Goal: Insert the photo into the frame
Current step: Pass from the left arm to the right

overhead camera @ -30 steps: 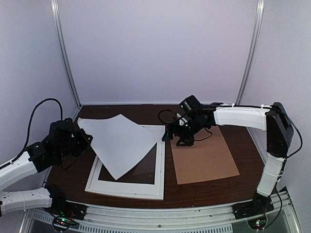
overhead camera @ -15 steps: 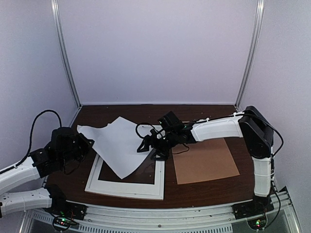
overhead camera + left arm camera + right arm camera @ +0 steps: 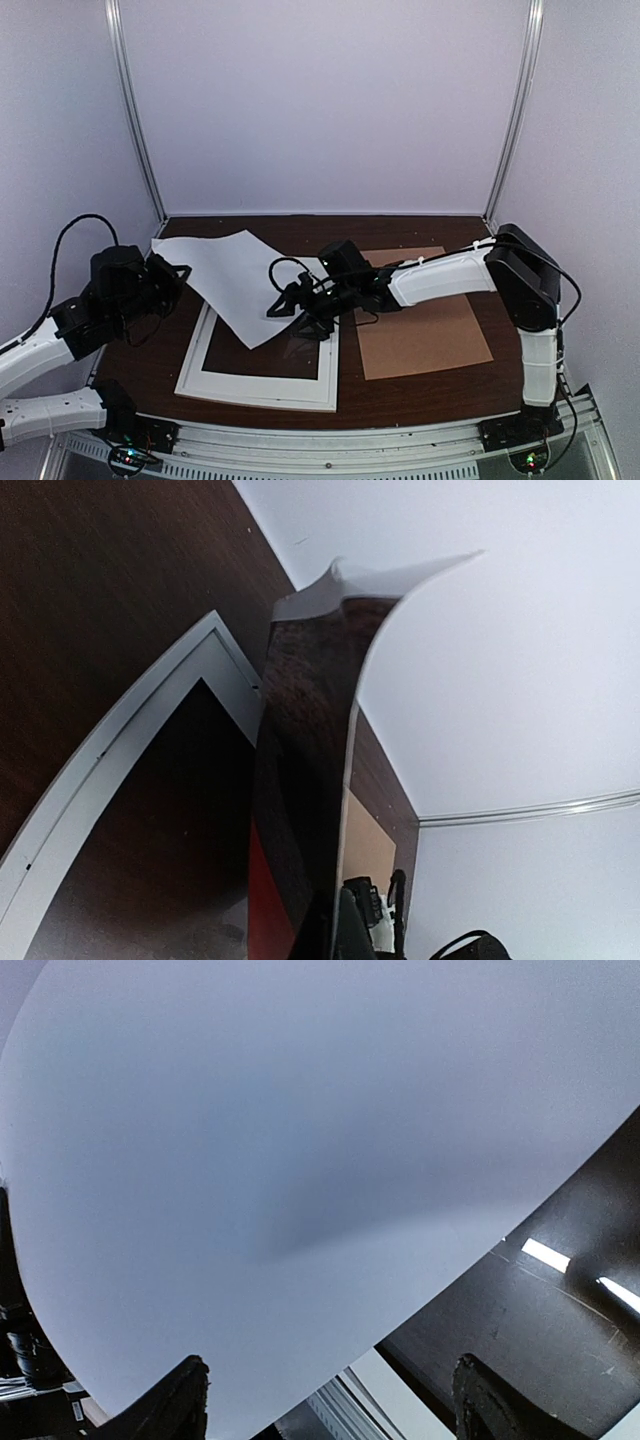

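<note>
frame (image 3: 262, 392): flat on the dark surface (image 3: 420, 395), nearest the arm bases.
board (image 3: 420, 325): brown, flat, just right of the frame.
right end effector (image 3: 292, 312): fingers apart, at the photo's right edge, over the frame's far right part.
photo (image 3: 235, 285): white back up, curved, raised over the frame's far side.
left end effector (image 3: 168, 274): clamped on the photo's left edge.

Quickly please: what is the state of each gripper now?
Left gripper: closed on the photo.
Right gripper: open, holding nothing.
</note>
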